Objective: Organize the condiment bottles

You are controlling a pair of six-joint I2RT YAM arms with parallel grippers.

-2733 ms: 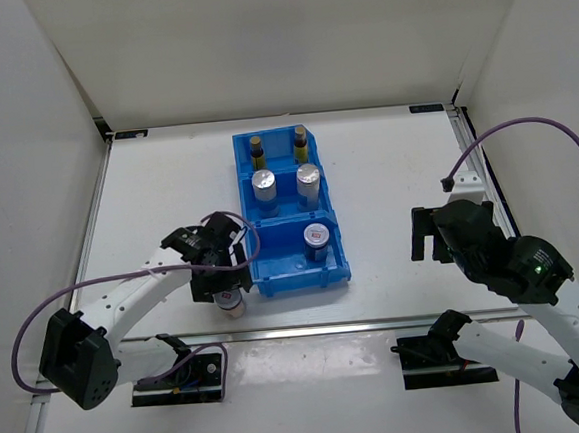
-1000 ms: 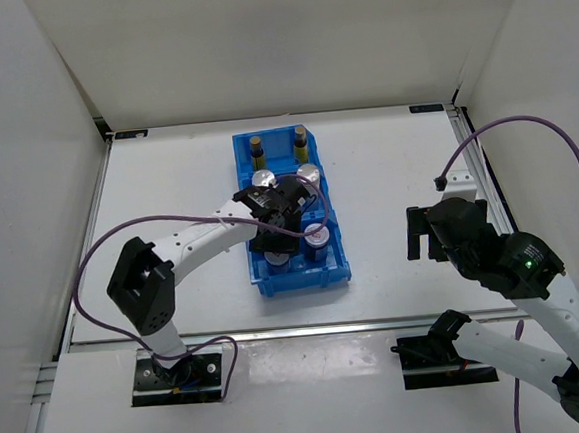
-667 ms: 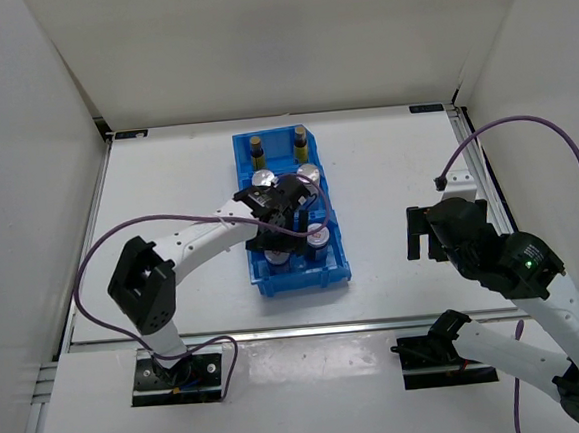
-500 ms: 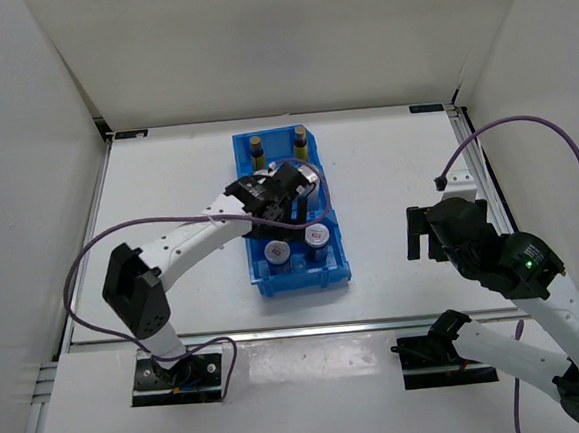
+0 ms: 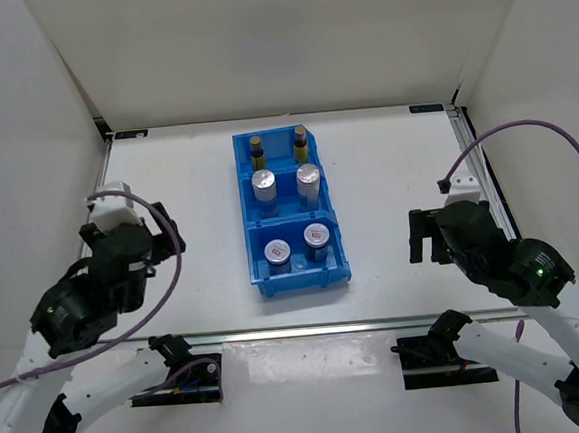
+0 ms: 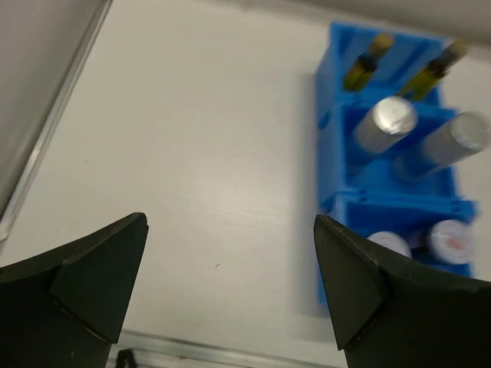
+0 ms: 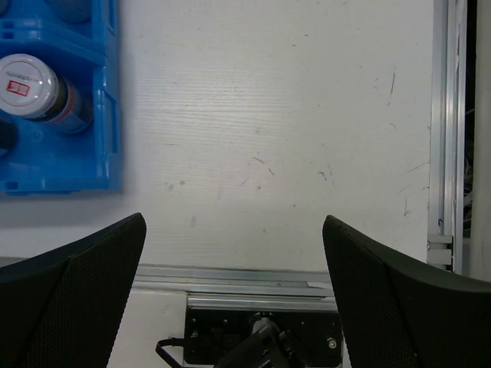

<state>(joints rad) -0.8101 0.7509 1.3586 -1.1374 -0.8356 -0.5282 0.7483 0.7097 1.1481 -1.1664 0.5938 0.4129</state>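
The blue bin (image 5: 259, 277) holds all six bottles. Two amber-brown bottles (image 5: 255, 149) (image 5: 301, 140) stand in the back compartment, two taller silver-lidded cylinders (image 5: 265, 185) (image 5: 309, 178) in the middle one, and two short red-marked jars (image 5: 277, 251) (image 5: 317, 236) in the front one. My left gripper (image 5: 125, 224) is open and empty, well left of the bin. In the left wrist view (image 6: 230, 230) the bin (image 6: 330, 153) and its bottles lie to the right. My right gripper (image 5: 426, 236) is open and empty, right of the bin. In the right wrist view (image 7: 234, 230) one short jar (image 7: 31, 88) shows at the top left.
Metal rails run along the table's near edge (image 5: 298, 328) and right edge (image 5: 466, 162). White walls enclose the back and both sides. The arm bases (image 5: 182, 377) (image 5: 436, 355) sit below the near rail. Purple cables loop off both arms.
My left gripper carried a short jar from the table into the bin's front compartment, let it go, and drew back to the left. The right arm stayed put.
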